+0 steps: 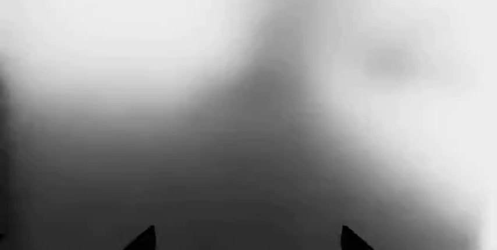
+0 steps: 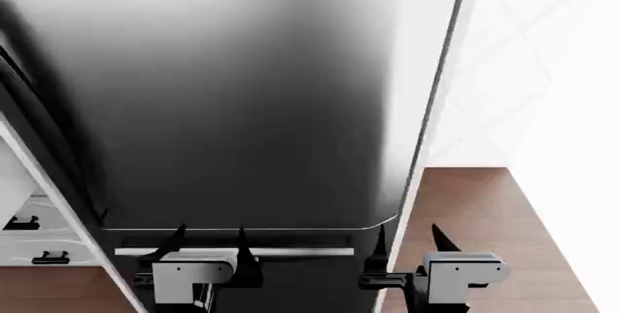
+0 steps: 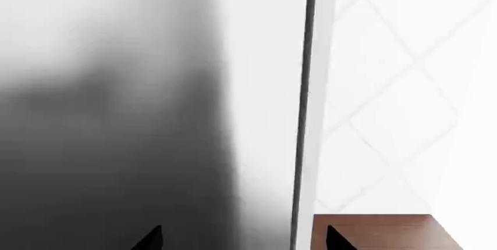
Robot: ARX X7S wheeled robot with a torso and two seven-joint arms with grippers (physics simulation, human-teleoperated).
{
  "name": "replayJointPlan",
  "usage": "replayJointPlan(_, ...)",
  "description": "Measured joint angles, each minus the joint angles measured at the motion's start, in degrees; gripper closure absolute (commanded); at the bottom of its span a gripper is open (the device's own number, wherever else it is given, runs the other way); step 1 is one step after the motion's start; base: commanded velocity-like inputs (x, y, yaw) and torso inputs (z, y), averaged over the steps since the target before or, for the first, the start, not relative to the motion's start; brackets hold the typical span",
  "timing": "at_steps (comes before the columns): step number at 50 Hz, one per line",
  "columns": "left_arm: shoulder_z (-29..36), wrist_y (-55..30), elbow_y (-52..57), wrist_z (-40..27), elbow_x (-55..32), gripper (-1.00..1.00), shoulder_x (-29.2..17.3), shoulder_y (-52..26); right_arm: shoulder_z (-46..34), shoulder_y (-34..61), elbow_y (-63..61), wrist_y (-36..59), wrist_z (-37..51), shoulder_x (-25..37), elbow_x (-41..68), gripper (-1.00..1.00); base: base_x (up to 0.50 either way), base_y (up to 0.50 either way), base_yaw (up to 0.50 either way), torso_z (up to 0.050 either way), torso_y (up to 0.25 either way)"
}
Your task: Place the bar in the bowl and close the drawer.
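Both pincers, left (image 2: 207,244) and right (image 2: 410,240), stood apart and empty before a tall grey steel panel (image 2: 243,94). Bar, bowl and drawer were out of sight; small drawers (image 2: 29,240) showed far left.

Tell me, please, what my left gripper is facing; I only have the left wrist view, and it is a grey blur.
Observer: In the head view, your left gripper is close before a tall glossy grey panel.
Operator: Is the bar or bowl anywhere?
Observer: Neither shows in any view; only small white drawer fronts with black handles, at the head view's left edge.
Operator: And to the right?
Observer: The right gripper, open, sits at the panel's edge, with wooden floor beyond.
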Motion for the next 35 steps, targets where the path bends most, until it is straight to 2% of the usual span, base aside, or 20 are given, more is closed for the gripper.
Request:
replayJointPlan(13,1.9,0.1,0.2,-1.3,-1.6,-1.00,-1.6,0.3,-1.8,-0.1,-0.4,0.5,1.8,1.5,1.4,-1.00,0.00,0.00,0.00,0.000,0.000)
replayJointPlan(14,3.1,0.9,0.0,-2.3,-3.6,-1.00,-2.7,0.3,-4.5,0.5,0.2,-0.2,4.7,3.5,3.3,-1.00,0.00,0.00,0.00,0.000,0.000)
replayJointPlan(35,5.6,-0.9,1.2,-2.2,-1.8,-1.00,-4.2,0.9,-4.9,0.1,0.4,0.6,4.7,3.9,3.6,-1.00,0.00,0.00,0.00,0.000,0.000)
